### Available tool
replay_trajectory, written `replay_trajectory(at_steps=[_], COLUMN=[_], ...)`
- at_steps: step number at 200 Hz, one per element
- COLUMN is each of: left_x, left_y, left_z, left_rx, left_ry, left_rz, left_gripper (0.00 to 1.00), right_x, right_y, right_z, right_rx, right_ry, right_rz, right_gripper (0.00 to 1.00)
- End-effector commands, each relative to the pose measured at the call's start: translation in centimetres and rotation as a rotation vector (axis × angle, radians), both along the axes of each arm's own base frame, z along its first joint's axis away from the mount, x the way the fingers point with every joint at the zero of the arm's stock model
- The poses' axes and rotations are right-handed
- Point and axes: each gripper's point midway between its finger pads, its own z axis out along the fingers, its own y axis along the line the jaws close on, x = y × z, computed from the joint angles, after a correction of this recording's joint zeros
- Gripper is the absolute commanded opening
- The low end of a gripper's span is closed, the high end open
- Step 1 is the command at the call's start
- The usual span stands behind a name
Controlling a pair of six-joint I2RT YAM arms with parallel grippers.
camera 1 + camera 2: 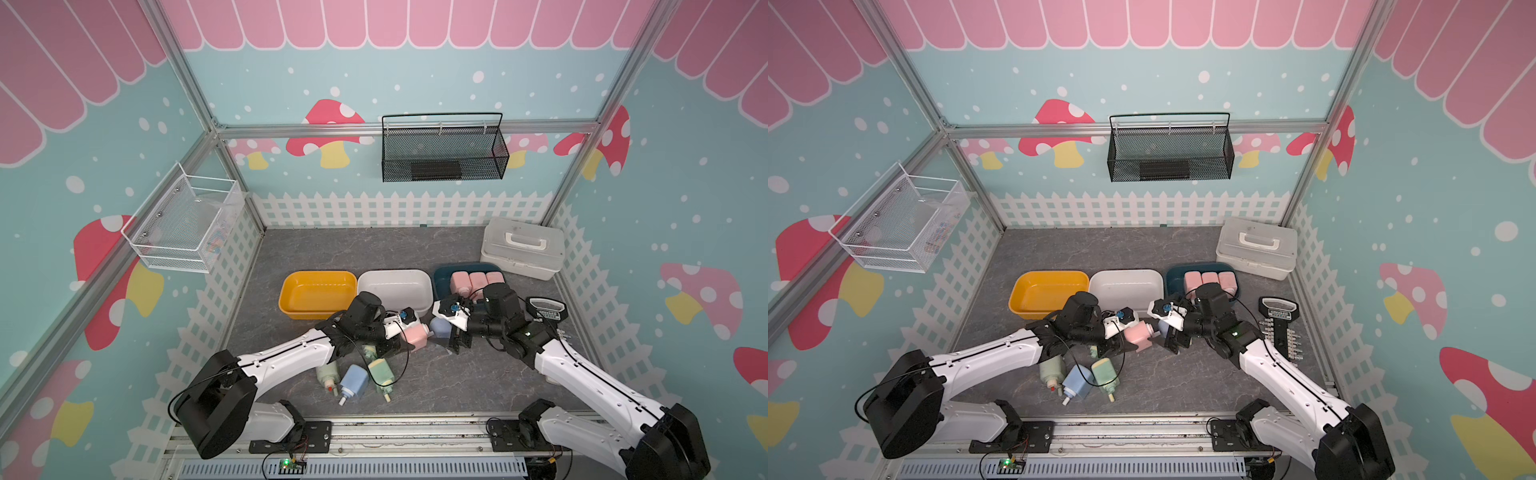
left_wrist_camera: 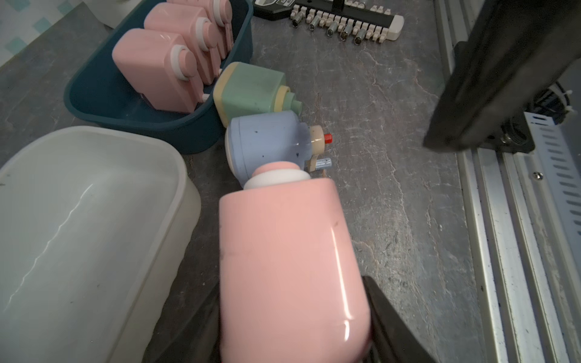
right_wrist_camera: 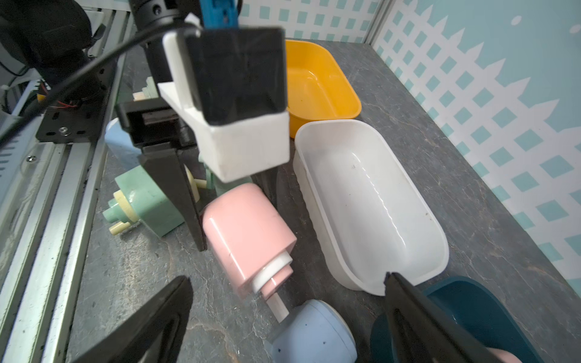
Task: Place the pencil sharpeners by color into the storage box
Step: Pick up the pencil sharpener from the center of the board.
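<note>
1. My left gripper (image 2: 290,292): jaws pinch the pink sharpener (image 2: 289,267) by its sides, w/ one finger (image 3: 179,201) flat against the body.
2. The pink sharpener is tilted, held up above the worktop (image 1: 457,382), just in front of the white bin (image 1: 395,275). Its stub points twd the blue sharpener (image 3: 314,333). It doesn't touch the worktop.
3. My right gripper (image 1: 460,340): jaws spread wide, gripping nothing, facing the pink one's stub end at close range.
4. The dark blue bin (image 1: 440,274) has three pink sharpeners (image 1: 476,280) standing in a row inside.
5. The blue sharpener lies on its side just beside that bin. A green sharpener (image 2: 251,91) sits against the bin wall, touching the blue one.
6. Nr my left arm there's a cluster of sharpeners (image 1: 354,382) lying on the worktop: two green, one blue. Another green one is partly hidden under the arm.
7. The yellow bin (image 1: 318,276), white bin & dark blue bin stand side by side.
8. A white lidded case (image 1: 523,249) is at the far right corner, & a socket rack (image 1: 546,309) lies beside my right arm.
</note>
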Motion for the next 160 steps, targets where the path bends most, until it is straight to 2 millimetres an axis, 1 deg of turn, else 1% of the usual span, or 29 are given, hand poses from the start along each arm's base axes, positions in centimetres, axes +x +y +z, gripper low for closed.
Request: replay_trajectory(at_steps=[1,20,39,52,73,99,114,126,160], left_x=[-1.4,-1.8,-1.2,-1.1,-0.9,-1.5,-1.9,-2.3,-2.4], left_y=[-0.6,-0.7,-1.0,-1.1,-1.0,-0.9,-0.8,-0.7,-0.7], left_z=[1.6,1.9,2.8,3.2,3.1,2.8,2.7,2.8,3.3], left_rx=[-0.038,-0.061,-0.093,-0.107,-0.106,-0.106,-0.108,-0.113,-0.129], left_ry=[-0.098,-0.188,-0.246,-0.263,-0.277,-0.257,-0.244,-0.244,-0.249], left_rz=[-0.159,-0.226,-0.214,-0.214,-0.206,-0.221,-0.233,-0.244,-0.248], left_gripper=[0.0,0.0,0.0,0.0,0.0,0.0,0.0,0.0,0.0], right_x=[-1.9,-3.1,-3.9,-3.8,-3.4,-3.0,-2.4,-2.2,-1.8], right_y=[0.6,0.8,1.0,1.2,1.3,1.6,1.7,1.7,2.4], right_z=[-0.4,-0.7,-1.1,-1.7,-2.5,-2.2,-2.1,-2.0,-1.9], right_rx=[0.006,0.001,-0.017,-0.038,-0.071,-0.071,-0.074,-0.073,-0.077], right_ry=[-0.057,-0.058,-0.037,-0.03,-0.031,-0.054,-0.07,-0.077,-0.072], right_rz=[0.125,0.188,0.233,0.231,0.222,0.22,0.199,0.192,0.204], right_gripper=[0.93,0.91,0.9,0.88,0.85,0.81,0.81,0.81,0.79])
